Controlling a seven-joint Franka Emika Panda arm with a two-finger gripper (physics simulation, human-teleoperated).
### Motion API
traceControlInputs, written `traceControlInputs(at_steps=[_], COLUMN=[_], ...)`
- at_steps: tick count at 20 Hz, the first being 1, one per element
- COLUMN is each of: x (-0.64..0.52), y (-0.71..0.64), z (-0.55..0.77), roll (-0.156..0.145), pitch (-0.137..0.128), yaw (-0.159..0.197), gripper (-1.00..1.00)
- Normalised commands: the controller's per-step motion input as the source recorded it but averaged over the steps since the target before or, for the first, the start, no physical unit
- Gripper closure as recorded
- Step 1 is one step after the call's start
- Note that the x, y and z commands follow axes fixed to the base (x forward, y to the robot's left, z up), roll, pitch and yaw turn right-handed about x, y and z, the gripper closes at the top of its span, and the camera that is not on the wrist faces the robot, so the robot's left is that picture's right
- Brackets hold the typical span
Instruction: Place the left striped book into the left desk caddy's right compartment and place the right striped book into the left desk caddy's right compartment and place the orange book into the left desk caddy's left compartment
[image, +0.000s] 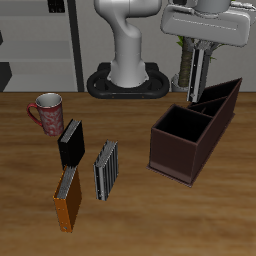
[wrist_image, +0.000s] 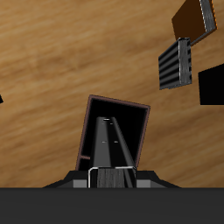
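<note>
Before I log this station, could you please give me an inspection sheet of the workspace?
Surface: wooden table, nothing spilled.
Job's things: held striped book hangs upright over the farther-back well of the left desk caddy; other striped book and orange book are on the table, away from the caddy.
Clutter: black book and patterned mug.
Grippers: claw is shut on the held striped book, above the caddy.
Cables: nothing seen.
Surroundings: robot base behind the table, against a light backdrop.
</note>
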Motion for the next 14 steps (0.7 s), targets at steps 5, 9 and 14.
traceControlInputs(at_steps=[5, 9, 14], x=[0.1, 0.07, 0.13], y=[0.17, 0.02, 0.05], z=[-0.15, -0.04, -0.05], roll=[0.012, -0.001, -0.008], pitch=[0.023, 0.007, 0.014], yaw=[-0.048, -0.015, -0.019], gripper=[1.0, 1.0, 1.0])
